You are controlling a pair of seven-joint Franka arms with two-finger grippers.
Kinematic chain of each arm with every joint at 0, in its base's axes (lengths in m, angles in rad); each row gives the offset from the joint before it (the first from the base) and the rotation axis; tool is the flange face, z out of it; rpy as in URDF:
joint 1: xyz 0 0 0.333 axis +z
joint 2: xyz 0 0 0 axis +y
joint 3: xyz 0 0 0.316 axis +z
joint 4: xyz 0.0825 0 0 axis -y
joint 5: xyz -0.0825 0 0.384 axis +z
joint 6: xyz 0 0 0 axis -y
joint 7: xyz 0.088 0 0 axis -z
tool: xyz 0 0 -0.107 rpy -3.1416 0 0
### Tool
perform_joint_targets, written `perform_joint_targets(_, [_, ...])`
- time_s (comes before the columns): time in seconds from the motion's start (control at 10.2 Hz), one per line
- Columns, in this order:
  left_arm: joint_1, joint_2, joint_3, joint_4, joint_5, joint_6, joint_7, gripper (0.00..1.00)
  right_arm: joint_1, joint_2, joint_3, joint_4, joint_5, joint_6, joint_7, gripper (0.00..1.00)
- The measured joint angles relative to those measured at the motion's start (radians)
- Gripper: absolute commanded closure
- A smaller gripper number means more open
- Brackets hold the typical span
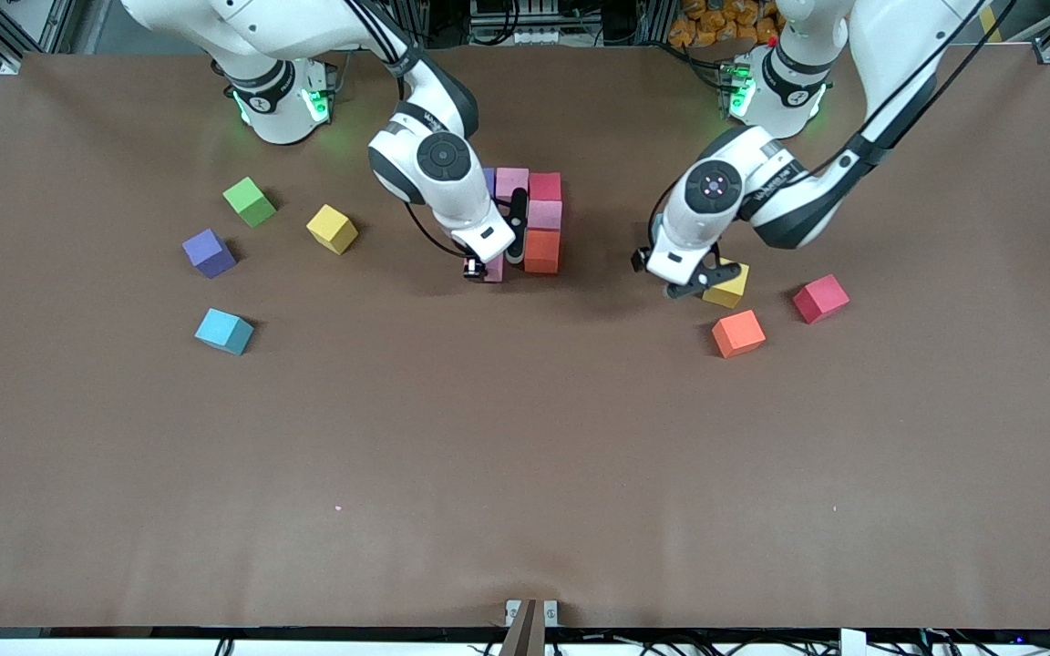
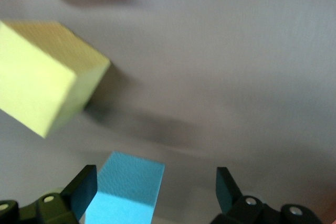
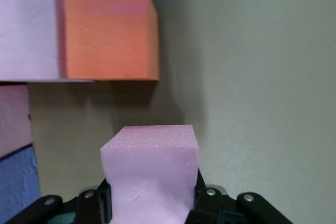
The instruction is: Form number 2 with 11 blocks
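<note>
Several blocks stand together mid-table: a purple one [image 1: 488,179], pink [image 1: 512,182], red [image 1: 545,186], pink [image 1: 544,214] and orange [image 1: 541,251]. My right gripper [image 1: 487,267] is shut on a pink block [image 3: 149,171], low beside the orange block [image 3: 110,35] with a gap between them. My left gripper [image 1: 696,281] hangs open over a blue block [image 2: 126,192], which lies between its fingers and close to one of them. Loose blocks lie apart: orange [image 1: 738,333], red [image 1: 820,298], purple [image 1: 209,252] and blue [image 1: 223,331].
A yellow cube [image 1: 727,284] sits right beside my left gripper, half hidden by it. A green cube [image 1: 249,201] and another yellow cube [image 1: 332,228] lie toward the right arm's end. Brown table [image 1: 525,456] stretches bare toward the front camera.
</note>
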Motion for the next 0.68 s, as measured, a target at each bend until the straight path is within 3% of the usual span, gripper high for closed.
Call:
perform_joint_targets(0.39, [0.042, -0.022, -0.075, -0.092, 0.015, 0.019, -0.001, 0.0, 0.044, 0.023, 0.004, -0.006, 0.0, 0.04, 0.038, 0.5])
perform_joint_targets(0.68, [0.203, -0.028, -0.203, -0.103, 0.016, 0.011, 0.003, 0.0, 0.053, 0.038, 0.004, -0.006, 0.0, 0.053, 0.042, 0.5])
